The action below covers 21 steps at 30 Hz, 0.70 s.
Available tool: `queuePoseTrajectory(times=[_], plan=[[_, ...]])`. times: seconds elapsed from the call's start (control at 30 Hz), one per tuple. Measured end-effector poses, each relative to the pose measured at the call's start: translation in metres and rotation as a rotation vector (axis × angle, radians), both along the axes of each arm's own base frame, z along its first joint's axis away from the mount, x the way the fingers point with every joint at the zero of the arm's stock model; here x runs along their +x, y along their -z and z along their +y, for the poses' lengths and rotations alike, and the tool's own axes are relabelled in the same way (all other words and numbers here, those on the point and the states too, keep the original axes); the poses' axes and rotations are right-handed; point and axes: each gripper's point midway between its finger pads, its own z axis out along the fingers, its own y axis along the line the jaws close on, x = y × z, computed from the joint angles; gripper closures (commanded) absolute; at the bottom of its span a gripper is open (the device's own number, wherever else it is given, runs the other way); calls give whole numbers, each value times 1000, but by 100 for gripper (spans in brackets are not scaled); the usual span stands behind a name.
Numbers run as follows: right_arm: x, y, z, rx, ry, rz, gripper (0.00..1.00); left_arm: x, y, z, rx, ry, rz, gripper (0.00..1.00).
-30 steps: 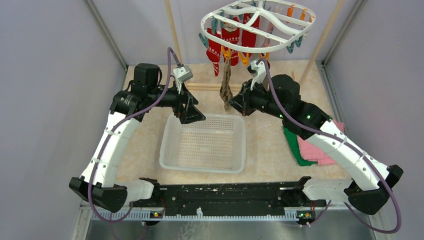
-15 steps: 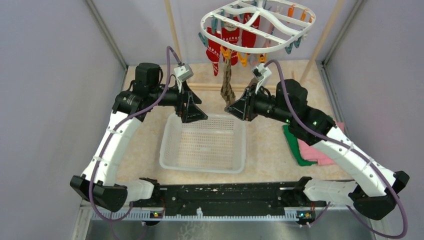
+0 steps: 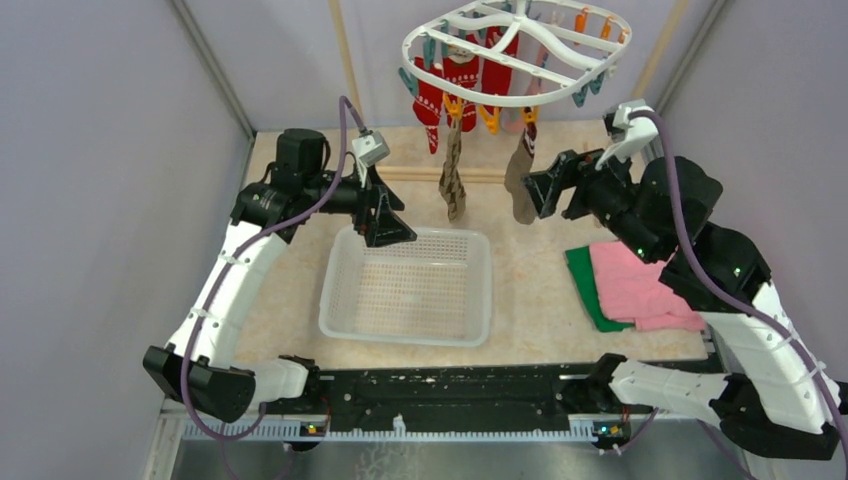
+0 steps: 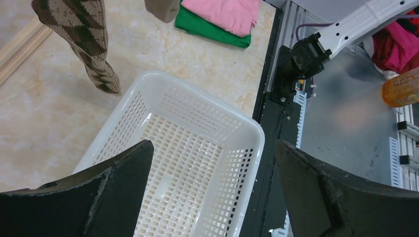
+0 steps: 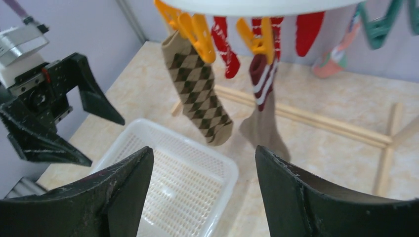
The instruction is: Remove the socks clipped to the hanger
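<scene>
The white hanger (image 3: 515, 50) hangs at the top centre with red socks (image 3: 440, 92) clipped at its left. Orange clips (image 5: 197, 29) hold a brown argyle sock (image 3: 453, 182), and beside it a plain brown sock with a maroon striped cuff (image 5: 264, 123). My right gripper (image 3: 540, 190) is open with nothing between its fingers, just right of the plain brown sock (image 3: 520, 185) and facing both brown socks (image 5: 197, 94). My left gripper (image 3: 385, 225) stands open and empty over the basket's far left corner, and the argyle sock's toe (image 4: 94, 64) hangs just beyond it.
A white mesh basket (image 3: 330, 300) sits on the table between the arms, under the hanger. Folded pink and green cloths (image 3: 630, 285) lie at the right. A wooden rack's floor bar (image 3: 410, 175) and posts (image 3: 345, 60) stand behind the socks.
My right gripper has gone from shut to open and drawn back to the right, away from the argyle sock, which still hangs clipped. The left arm has barely moved.
</scene>
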Motion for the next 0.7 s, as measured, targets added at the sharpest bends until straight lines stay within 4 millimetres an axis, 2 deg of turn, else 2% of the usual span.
queuePoseTrajectory(times=[0.07,0.13,0.33,0.4,0.5,0.7], plan=[[5,-9,-10,-22,46,-32,24,1,1,0,-1,-1,-4,2],[15,-10,-16,-54,84,-44,24,2,1,-1,-2,-1,-9,2],[70,15,-24,-153,163,-1,24,7,-3,-2,-10,-5,-37,2],[86,22,-20,-186,157,14,24,9,-3,-2,-10,-9,-46,2],[103,21,-6,-208,127,10,24,13,-1,-3,-14,-17,-58,1],[107,12,7,-184,74,-15,26,24,11,-12,-16,-30,-50,1]])
